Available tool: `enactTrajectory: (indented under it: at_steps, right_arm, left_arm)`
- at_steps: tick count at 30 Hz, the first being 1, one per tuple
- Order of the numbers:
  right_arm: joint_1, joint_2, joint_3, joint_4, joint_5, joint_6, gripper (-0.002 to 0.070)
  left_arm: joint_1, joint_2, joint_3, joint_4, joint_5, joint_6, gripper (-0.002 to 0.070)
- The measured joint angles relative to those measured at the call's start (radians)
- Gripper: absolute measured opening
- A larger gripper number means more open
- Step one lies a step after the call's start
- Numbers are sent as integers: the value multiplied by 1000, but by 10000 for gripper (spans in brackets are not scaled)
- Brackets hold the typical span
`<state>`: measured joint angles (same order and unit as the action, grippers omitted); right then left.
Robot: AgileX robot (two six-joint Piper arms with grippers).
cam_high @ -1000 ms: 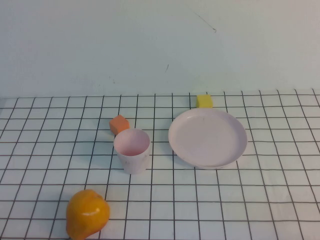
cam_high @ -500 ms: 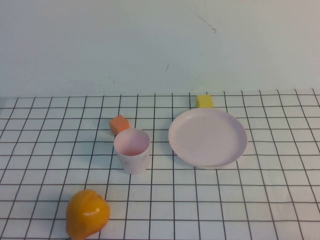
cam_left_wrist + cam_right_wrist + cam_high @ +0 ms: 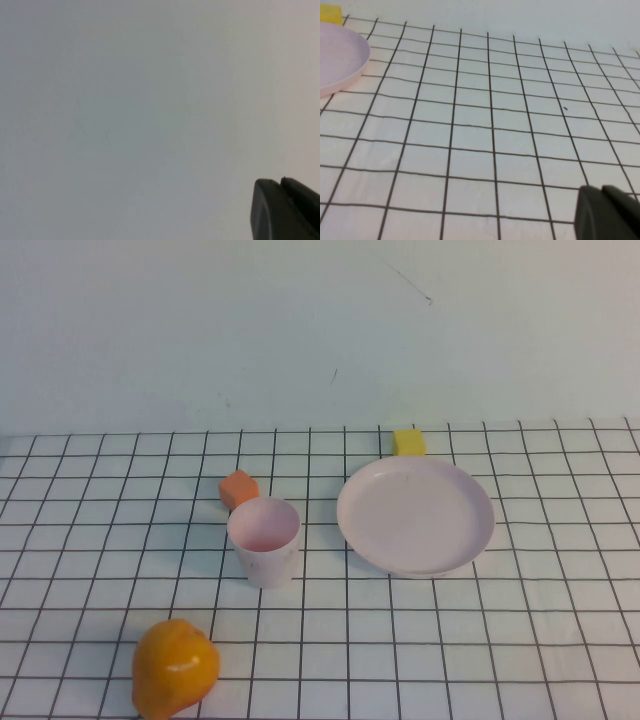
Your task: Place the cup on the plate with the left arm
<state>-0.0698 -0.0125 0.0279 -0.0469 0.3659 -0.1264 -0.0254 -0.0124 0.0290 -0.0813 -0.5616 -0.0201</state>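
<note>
Well, nothing's started: the cup [image 3: 264, 540] stands upright beside the plate [image 3: 415, 515], far from the left gripper [image 3: 285, 210], which is closed on nothing and faces a blank wall. It should spread wide and descend squarely. The right gripper [image 3: 607, 212] hangs over bare cloth; it's shut on nothing.

Left hand [image 3: 285, 210] matte black, rounded; right hand [image 3: 607, 212] likewise
</note>
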Motion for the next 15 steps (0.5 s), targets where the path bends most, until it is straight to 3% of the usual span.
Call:
enactTrajectory:
  at_steps: [5,11,15]
  right_arm:
    - [0,0,0,0,0,0,-2]
    - [0,0,0,0,0,0,-2]
    - [0,0,0,0,0,0,-2]
  left_arm:
    - [0,-2,-8,-27,-8,-62,-2]
    - [0,11,-263,-12,455,-103,-2]
    - [0,114,-432,0,640,-100,-2]
